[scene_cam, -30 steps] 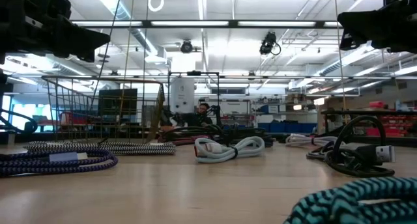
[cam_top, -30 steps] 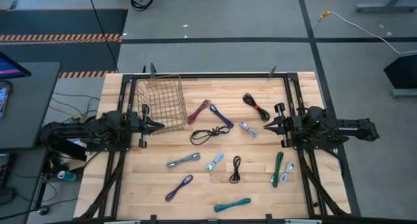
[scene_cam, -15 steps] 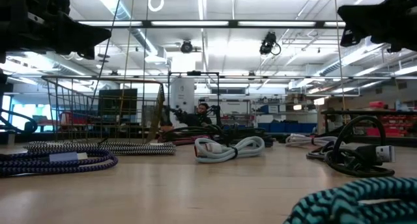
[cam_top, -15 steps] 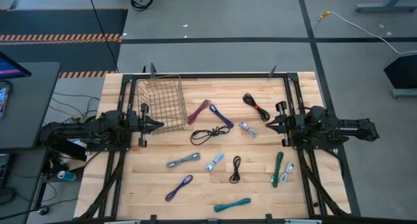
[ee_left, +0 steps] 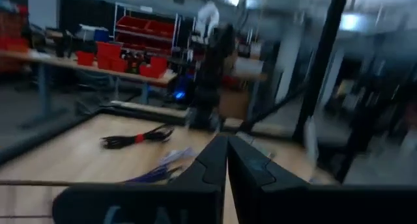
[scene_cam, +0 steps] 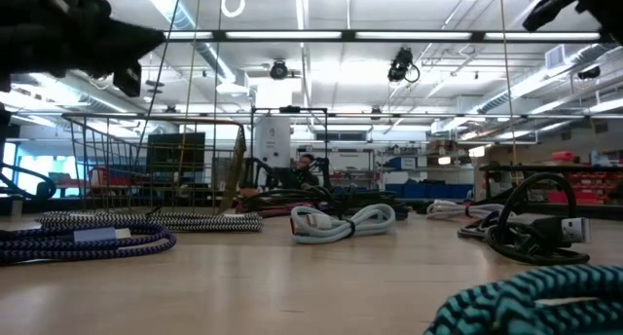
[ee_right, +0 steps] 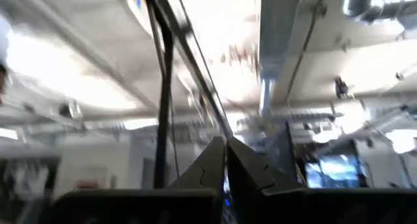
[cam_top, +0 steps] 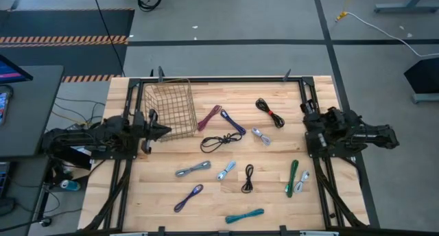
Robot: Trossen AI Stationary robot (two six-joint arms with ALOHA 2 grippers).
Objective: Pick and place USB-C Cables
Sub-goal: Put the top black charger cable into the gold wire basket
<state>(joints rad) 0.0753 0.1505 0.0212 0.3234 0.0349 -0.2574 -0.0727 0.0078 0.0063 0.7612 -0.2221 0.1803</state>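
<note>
The cables lay scattered over the wooden table (cam_top: 274, 202), none of them held. A maroon cable (cam_top: 209, 117) and a purple one (cam_top: 232, 122) sat just beside the wire basket (cam_top: 169, 107), with a black loop (cam_top: 217, 143) below them. A black cable with a red tie (cam_top: 269, 112) lay nearer the right arm, and a small silver one (cam_top: 260, 136) between. Toward the front edge were a grey cable (cam_top: 192, 169), another silver one (cam_top: 226, 170), a small black one (cam_top: 248, 178), a green one (cam_top: 293, 177), a second purple one (cam_top: 188, 197) and a teal one (cam_top: 245, 215).

The left gripper (ee_left: 226, 160) hovered by the basket's front corner, fingers pressed together. The right gripper (ee_right: 225, 160) was also pinched closed (its wrist camera pointed up at the ceiling), at the table's right side, well apart from any cable.
</note>
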